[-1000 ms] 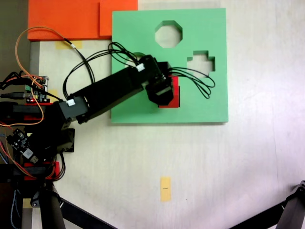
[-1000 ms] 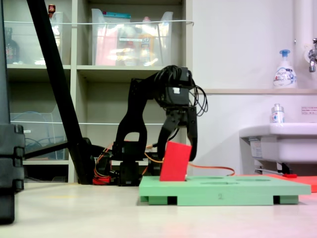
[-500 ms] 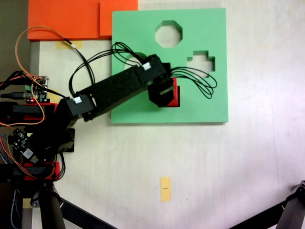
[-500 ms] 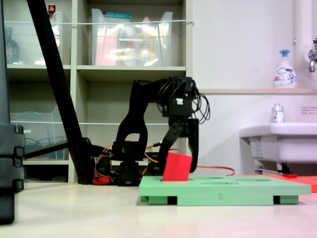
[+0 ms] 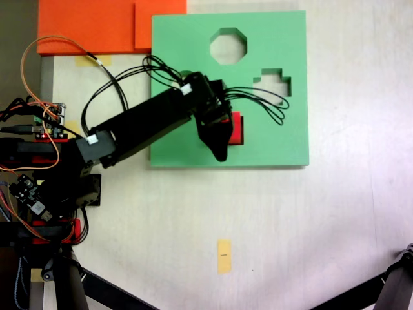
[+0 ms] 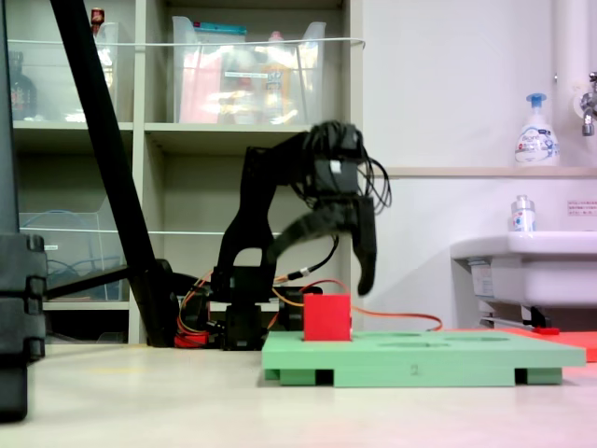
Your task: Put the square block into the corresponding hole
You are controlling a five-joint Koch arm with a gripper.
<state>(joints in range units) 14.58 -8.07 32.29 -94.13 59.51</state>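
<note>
My fingers point(image 6: 322, 263) now spread wide and lifted off — one red square block point(image 6: 327, 317) released, upright in the square hole point(image 5: 240, 141) of one green foam board point(image 5: 277, 129), four cutouts.

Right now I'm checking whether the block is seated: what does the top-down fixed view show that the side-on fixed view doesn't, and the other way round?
From above: the square block lies within the green board outline, with the octagonal cutout and cross-shaped cutout empty; the arm hides part of the block.

From the side: the block stands upright, level, its upper part proud of the board; the gripper is spread open above it, apart from it.

Both: block released, at the board, gripper open.
</note>
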